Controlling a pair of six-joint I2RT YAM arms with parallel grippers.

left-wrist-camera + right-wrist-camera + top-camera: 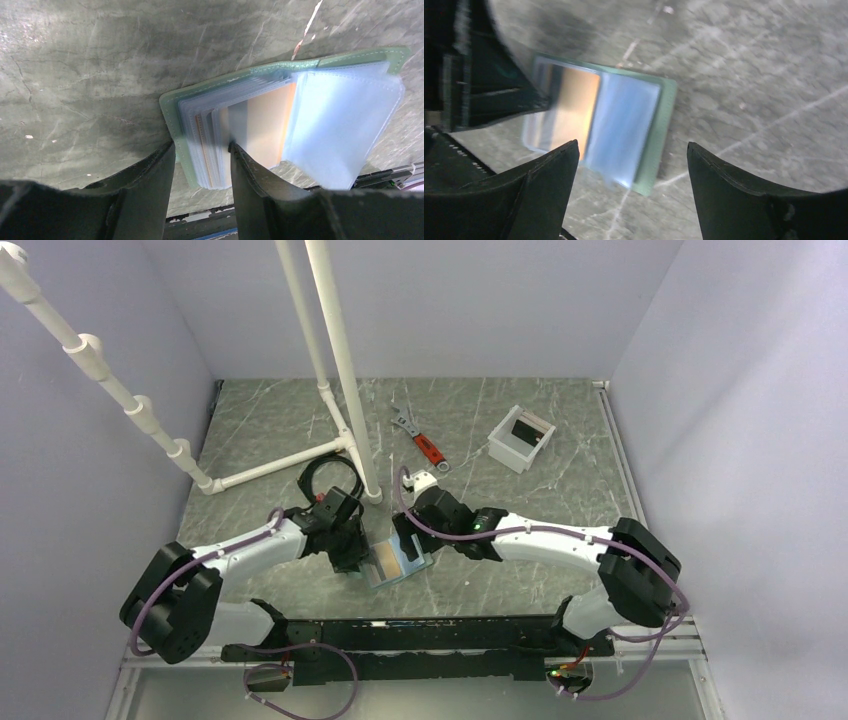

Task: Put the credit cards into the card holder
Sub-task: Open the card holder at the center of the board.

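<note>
Left hand [200, 167] is part open at the left end of the small grey-green folding card holder [172, 117]. Its two dark fingers [152, 185] sit one on either side of the cover flap and the fanned stack of clear plastic sleeves [210, 145]. The holder lies open on the dark marbled surface [90, 70] just ahead of that hand. Right hand [631, 170] hangs above the same holder, spread wide with nothing between its fingers. A thin tan-brown credit card [265, 125] shows through a sleeve just beyond the left hand's fingertips. The pale blue face [345, 125] further out may be the light blue card or only a sleeve; I cannot tell which. The holder looks light and floppy, with soft, slick sleeves apt to spring shut, so a pinch at the cover edge seems the sound hold. The cards should be stiff, thin and slippery, best gripped by opposite long edges or an overhanging corner, not pressed flat.
</note>
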